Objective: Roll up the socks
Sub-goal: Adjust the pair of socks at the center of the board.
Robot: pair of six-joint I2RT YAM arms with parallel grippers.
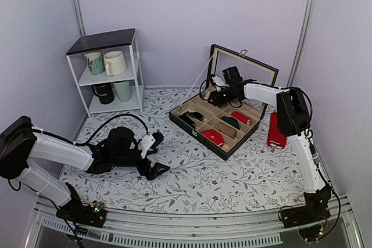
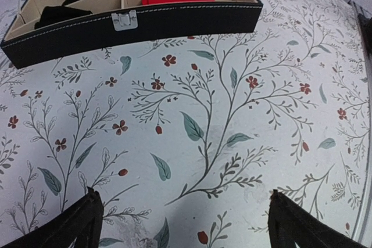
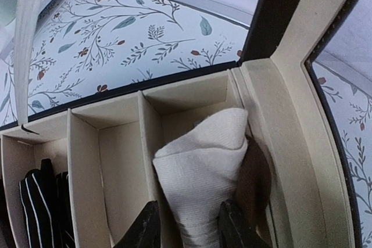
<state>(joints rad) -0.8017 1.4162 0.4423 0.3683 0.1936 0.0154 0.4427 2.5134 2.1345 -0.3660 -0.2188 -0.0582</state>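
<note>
Leftward, the left gripper (image 2: 183,202) gapes empty over the tablecloth (image 2: 232,114). The right gripper (image 3: 189,226) is closing on the socks (image 3: 200,161) inside the corner compartment (image 3: 192,94) of the box (image 3: 116,121); their long axis follows its fingers (image 3: 143,232), broad cream end pointing away from it.

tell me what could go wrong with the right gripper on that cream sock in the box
The right gripper is closing on only the narrow end of the socks; the wide cream fold may fan open and undo the roll. One finger sits near a divider of the box, so it might snag there.
</note>
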